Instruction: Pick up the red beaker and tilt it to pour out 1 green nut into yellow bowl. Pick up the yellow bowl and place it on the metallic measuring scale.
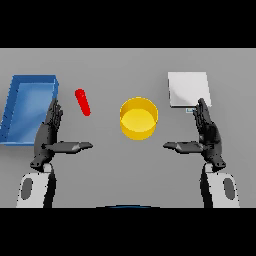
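Both our hands sit nearest, fingers straight and thumbs spread, holding nothing: the left hand (48, 132) near-left of the bowl (138, 118), the right hand (207, 131) near-right of it. Left of the bowl lies the beaker (82, 102), its long axis running away from us and leaning slightly left, just beyond and right of our left fingertips. We judge the left hand nearer. Far right of the bowl sits the scale (187, 89); far left, a blue tray (15, 127).
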Available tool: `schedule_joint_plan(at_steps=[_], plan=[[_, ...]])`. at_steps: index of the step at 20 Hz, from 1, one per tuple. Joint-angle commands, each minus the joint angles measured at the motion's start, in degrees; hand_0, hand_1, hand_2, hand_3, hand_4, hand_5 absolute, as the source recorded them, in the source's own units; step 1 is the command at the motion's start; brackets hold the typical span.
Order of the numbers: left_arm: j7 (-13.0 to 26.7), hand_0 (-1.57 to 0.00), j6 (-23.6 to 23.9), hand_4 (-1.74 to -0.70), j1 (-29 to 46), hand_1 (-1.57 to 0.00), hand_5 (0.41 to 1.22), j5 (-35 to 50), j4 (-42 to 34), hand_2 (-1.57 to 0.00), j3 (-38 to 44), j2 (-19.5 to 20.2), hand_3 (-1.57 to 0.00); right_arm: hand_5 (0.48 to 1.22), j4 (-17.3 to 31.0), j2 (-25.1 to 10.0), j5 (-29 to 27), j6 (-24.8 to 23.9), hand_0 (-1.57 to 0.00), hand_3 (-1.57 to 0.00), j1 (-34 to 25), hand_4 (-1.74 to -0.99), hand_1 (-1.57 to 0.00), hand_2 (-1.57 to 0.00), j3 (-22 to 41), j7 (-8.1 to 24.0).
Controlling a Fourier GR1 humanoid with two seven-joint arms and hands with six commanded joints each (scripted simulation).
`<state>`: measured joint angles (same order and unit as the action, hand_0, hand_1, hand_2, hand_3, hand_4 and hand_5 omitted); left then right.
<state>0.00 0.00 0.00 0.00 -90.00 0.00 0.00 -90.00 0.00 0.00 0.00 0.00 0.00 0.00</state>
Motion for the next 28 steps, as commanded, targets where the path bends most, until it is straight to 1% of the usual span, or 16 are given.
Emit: schedule_joint_plan(at_steps=[1,6,7,8,9,11,12,15,16,17,18,19,20,22,25,28], plan=[[0.05,0.00,-0.01,-1.15,-0.10,0.00,0.599,0.14,0.08,0.00,0.18,0.16,0.00,0.599,-0.04,-0.01,-0.03,-0.03,0.00,0.00,0.05,-1.167,0.00,0.00,-0.01,-0.04],[0.50,0.00,-0.92,-1.15,-1.33,0.00,0.599,1.70,1.51,0.00,1.87,1.62,0.00,0.599,-0.51,-0.04,-0.06,0.33,0.00,0.00,1.06,-1.167,0.00,0.00,0.26,-0.56],[-0.52,0.00,-1.71,-1.15,0.42,0.00,0.599,-0.51,-0.60,0.00,0.18,3.29,0.00,0.599,-2.19,-2.47,6.62,-1.86,0.00,0.00,2.51,-1.167,0.00,0.00,2.36,-4.49],[-0.74,0.00,-2.04,-1.16,1.39,0.00,0.599,-1.88,-2.29,0.00,-0.89,4.24,0.00,0.595,-3.73,-3.76,10.66,-3.06,0.00,0.00,4.16,-1.163,0.00,0.00,3.86,-5.97],[-0.29,0.00,-2.09,-1.16,2.24,0.00,0.599,-2.79,-3.81,0.00,-1.57,4.92,0.00,0.594,-5.21,-3.77,13.70,-4.17,0.00,0.00,5.06,-1.162,0.00,0.00,5.47,-6.54],[1.33,0.00,-2.41,-1.16,3.79,0.00,0.599,-3.68,-6.09,0.00,-2.84,5.31,0.00,0.590,-5.51,-3.58,16.65,-5.19,0.00,0.00,5.74,-1.159,0.00,0.00,6.84,-4.93],[2.16,0.00,-2.41,-1.16,3.73,0.00,0.600,-4.01,-6.43,0.00,-2.95,5.67,0.00,0.591,-5.96,-3.88,16.93,-5.20,0.00,0.00,5.86,-1.162,0.00,0.00,6.84,-4.63],[1.54,0.00,-2.67,-1.16,4.32,0.00,0.602,-5.36,-6.22,0.00,-3.90,5.94,0.00,0.600,-7.75,-3.44,15.72,-4.35,0.00,0.00,6.80,-1.192,0.00,0.00,7.13,-4.40],[2.50,0.00,-2.26,-1.16,3.46,0.00,0.602,-5.69,-5.57,0.00,-3.74,5.90,0.00,0.603,-7.12,-3.55,15.22,-4.21,0.00,0.00,6.67,-1.199,0.00,0.00,6.68,-4.30],[2.05,0.00,-2.15,-1.16,2.35,0.00,0.604,-6.29,-3.79,0.00,-3.91,5.66,0.00,0.607,-7.96,-3.67,14.17,-3.43,0.00,0.00,7.03,-1.212,0.00,0.00,6.57,-4.55],[1.26,0.00,-2.19,-1.17,1.42,0.00,0.605,-6.72,-1.57,0.00,-3.96,5.37,0.00,0.611,-7.61,-3.69,13.54,-2.89,0.00,0.00,6.84,-1.224,0.00,0.00,6.50,-5.15],[1.27,0.00,-2.23,-1.19,-0.67,0.00,0.611,-6.96,0.61,0.00,-4.08,4.84,0.00,0.617,-7.43,-4.08,13.71,-2.84,0.00,0.00,6.84,-1.230,0.00,0.00,6.34,-5.09],[0.17,0.00,-1.80,-1.21,-2.02,0.00,0.615,-7.62,2.48,0.00,-4.00,4.63,0.00,0.623,-7.38,-4.27,14.08,-2.96,0.00,0.00,7.11,-1.236,0.00,0.00,6.36,-5.05],[-0.67,0.00,-0.72,-1.22,-5.01,0.00,0.626,-8.85,6.57,0.00,-3.56,4.37,0.00,0.631,-7.66,-3.92,13.96,-2.94,0.00,0.00,6.76,-1.256,0.00,0.00,6.56,-5.45],[-1.51,0.00,-0.31,-1.24,-9.17,0.00,0.641,-9.06,12.28,0.00,-2.31,4.45,0.00,0.632,-8.66,-4.25,12.49,-2.15,0.00,0.00,7.10,-1.273,0.00,0.00,6.03,-5.50],[-3.43,0.00,0.19,-1.26,-13.45,0.00,0.668,-9.49,17.42,0.00,-1.45,4.32,0.00,0.634,-8.38,-4.42,13.00,-2.19,0.00,0.00,7.75,-1.278,0.00,0.00,6.19,-5.79]])
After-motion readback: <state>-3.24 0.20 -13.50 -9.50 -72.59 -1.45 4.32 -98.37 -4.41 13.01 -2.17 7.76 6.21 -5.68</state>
